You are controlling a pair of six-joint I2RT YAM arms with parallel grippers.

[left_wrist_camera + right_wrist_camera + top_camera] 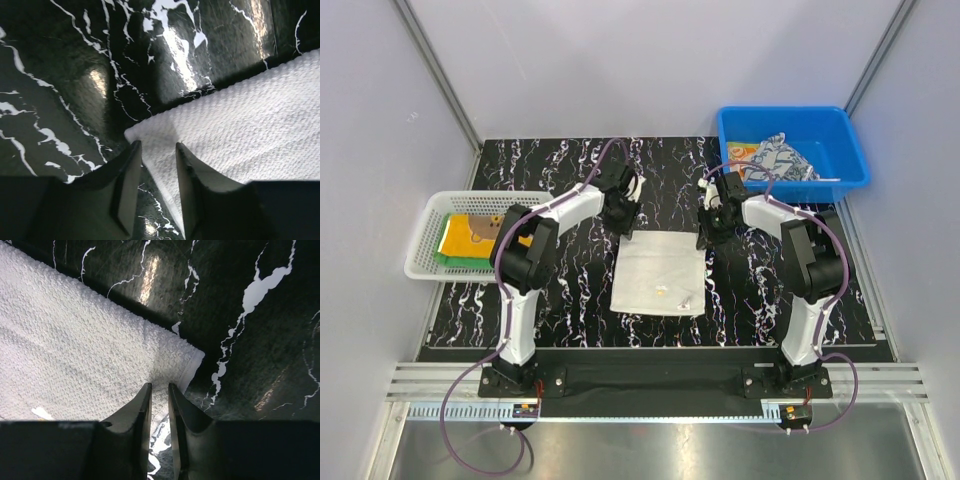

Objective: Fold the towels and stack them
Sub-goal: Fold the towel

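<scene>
A plain white towel [660,275] lies spread flat in the middle of the black marbled table. My left gripper [623,222] is down at its far left corner; in the left wrist view the fingers stand apart astride the towel [240,115] corner, left gripper [158,146] open. My right gripper [708,238] is at the far right corner; its jaws stand narrowly apart, right gripper [160,386] over the hem of the towel [75,340]. An orange-yellow bear towel [470,232] lies folded on a green towel [442,255]. A navy-and-white patterned towel [780,160] lies crumpled.
The white basket [430,215] at the left edge holds the folded towels. The blue bin [840,135] at the back right holds the patterned towel, with a bit of orange cloth [752,172] beside it. Grey walls enclose the table.
</scene>
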